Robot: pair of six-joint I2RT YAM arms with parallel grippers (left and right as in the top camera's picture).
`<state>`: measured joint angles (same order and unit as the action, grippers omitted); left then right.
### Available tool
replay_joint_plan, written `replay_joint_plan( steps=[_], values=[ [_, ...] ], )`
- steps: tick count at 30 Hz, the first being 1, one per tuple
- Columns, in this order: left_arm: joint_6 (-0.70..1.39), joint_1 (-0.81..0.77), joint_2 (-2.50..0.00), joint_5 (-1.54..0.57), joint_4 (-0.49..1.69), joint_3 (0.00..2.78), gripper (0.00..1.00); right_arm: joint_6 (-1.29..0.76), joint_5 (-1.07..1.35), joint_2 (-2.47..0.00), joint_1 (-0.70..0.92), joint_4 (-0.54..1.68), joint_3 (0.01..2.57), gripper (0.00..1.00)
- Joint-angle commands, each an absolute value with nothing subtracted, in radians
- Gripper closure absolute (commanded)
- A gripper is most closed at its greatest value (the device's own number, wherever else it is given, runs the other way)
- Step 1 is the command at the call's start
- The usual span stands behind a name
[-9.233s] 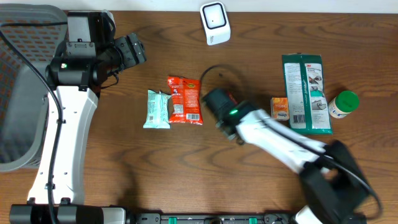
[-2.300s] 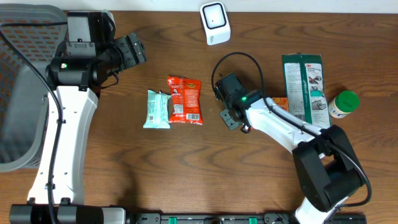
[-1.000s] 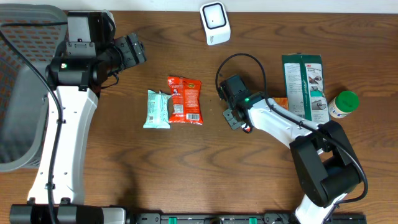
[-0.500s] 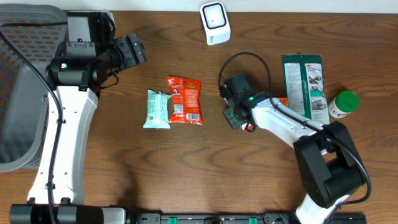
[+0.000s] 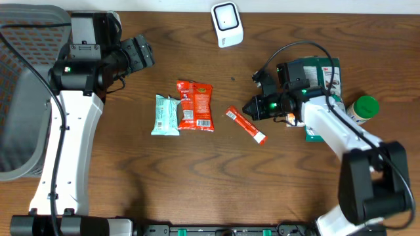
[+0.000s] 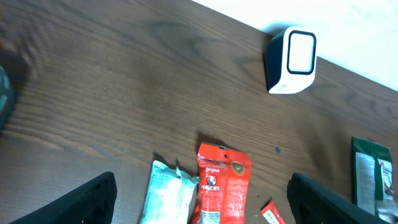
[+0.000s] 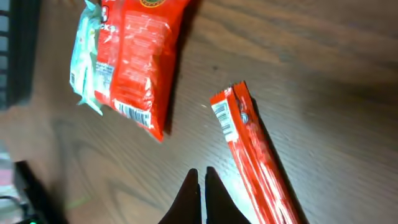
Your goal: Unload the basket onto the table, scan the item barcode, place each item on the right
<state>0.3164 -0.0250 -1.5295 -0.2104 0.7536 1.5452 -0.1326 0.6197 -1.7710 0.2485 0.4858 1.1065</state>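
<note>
Red stick packet (image 5: pixel 247 125) lies loose; right gripper (image 7: pixel 199 183) pinched closed on nothing, left gripper (image 5: pixel 140 54) spread wide, empty.

Dark brown wood-grain worktop (image 5: pixel 197 183) under even, soft light, faint sheen on the grain, grey mesh seat or basket (image 5: pixel 20 98) at the far left, pale strip (image 5: pixel 328 5) beyond the far edge, black rail (image 5: pixel 216 230) along the near edge.

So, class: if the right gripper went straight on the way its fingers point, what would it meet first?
Most likely bare table, in the gap between the slim red stick packet and the red snack bag. The shut right gripper aims beside the stick's barcode end; depth is unclear.
</note>
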Motion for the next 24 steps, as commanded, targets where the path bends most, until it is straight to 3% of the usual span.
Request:
replay_joint_plan(
  steps=[1,10,16,24],
  values=[
    [0.309,-0.022,-1.522,-0.208,0.755,1.549,0.12,-0.159,0.711,-1.866,0.235,0.451,1.102,0.93],
    [0.309,-0.022,-1.522,-0.208,0.755,1.549,0.12,0.008,0.526,-1.797,0.292,0.493,1.124,0.75],
    [0.309,-0.022,-1.522,-0.208,0.755,1.549,0.12,0.192,0.248,-1.773,0.414,0.585,1.123,0.76],
    [0.309,-0.022,-1.522,-0.208,0.755,1.549,0.12,0.226,-0.199,-1.798,0.579,0.576,1.099,0.77]
  ],
)
